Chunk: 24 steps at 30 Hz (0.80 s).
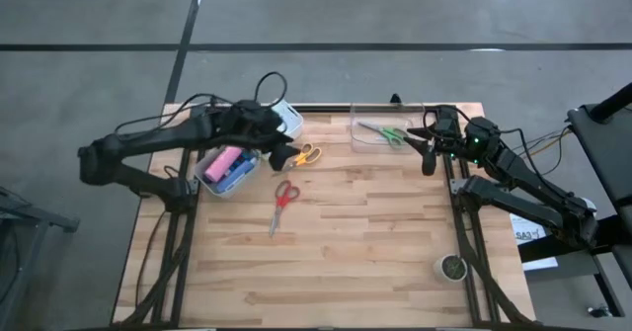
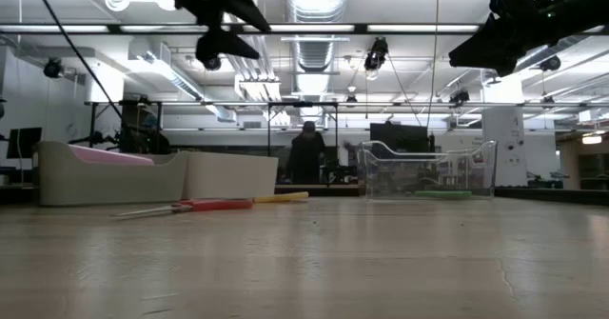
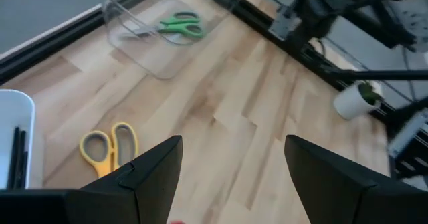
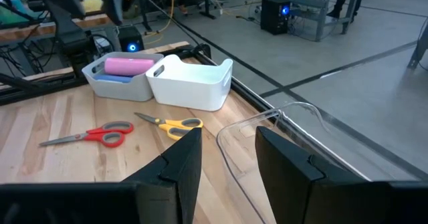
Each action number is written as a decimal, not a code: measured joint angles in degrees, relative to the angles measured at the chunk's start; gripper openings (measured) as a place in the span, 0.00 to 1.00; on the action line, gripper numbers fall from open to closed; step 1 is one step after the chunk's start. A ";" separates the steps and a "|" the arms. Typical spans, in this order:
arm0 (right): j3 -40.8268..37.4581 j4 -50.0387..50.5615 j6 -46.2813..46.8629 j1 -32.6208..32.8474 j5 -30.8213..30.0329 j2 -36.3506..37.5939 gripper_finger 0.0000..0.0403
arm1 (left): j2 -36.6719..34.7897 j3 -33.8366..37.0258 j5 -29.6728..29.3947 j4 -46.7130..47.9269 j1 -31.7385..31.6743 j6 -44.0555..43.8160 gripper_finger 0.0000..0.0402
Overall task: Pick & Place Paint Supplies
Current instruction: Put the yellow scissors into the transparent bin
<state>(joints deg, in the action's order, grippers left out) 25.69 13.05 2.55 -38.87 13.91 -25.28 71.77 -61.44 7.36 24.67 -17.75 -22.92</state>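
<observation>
1. Landmark for everything here: the white bin (image 1: 287, 120) at the back of the bench (image 1: 336, 252). The grey bin (image 1: 213, 178) sits touching it, on the side toward the left arm's base, and holds the pink bottle (image 1: 226, 160) plus something blue (image 1: 237, 174) under it. So those paint supplies look already dropped in.
2. The left tool (image 1: 279, 154) hangs just in front of the white bin with its fingers spread wide and nothing between them. The right tool (image 1: 428, 159) is well off to the far side from the white bin, next to the clear tray (image 1: 367, 133), fingers partly apart and gripping nothing I can see.
3. Risk: the yellow scissors (image 1: 308, 154) lie right beside the left tool, and the red scissors (image 1: 281, 201) lie a bit further forward. A sloppy descent could grab scissors instead of paint stuff.
4. Dark thin sticks, maybe brushes, show in the white bin in the left wrist view; too small to be sure.
5. Green scissors (image 1: 385, 132) sit in the clear tray; the right arm could nudge that tray.
6. Writing: none readable. No labels or brands legible on the bottle or bins.
</observation>
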 joint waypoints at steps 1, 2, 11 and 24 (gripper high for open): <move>0.00 0.00 0.00 0.00 0.00 -0.01 0.34 | 1.42 -1.06 0.16 0.02 -0.67 0.00 0.68; 0.00 0.01 0.00 0.02 0.00 -0.02 0.34 | 2.85 -2.15 0.23 0.14 -1.25 0.00 0.68; 0.00 0.01 0.02 0.00 0.00 -0.02 0.34 | 16.05 -15.19 1.46 13.54 -6.49 -0.02 0.68; 0.00 -0.01 0.01 0.01 0.00 -0.02 0.34 | 27.43 -19.75 3.42 13.93 -5.94 -1.32 0.68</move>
<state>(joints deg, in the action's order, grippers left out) 25.69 13.05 2.56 -38.86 13.91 -25.30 99.20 -81.19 10.79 38.60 -23.68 -24.24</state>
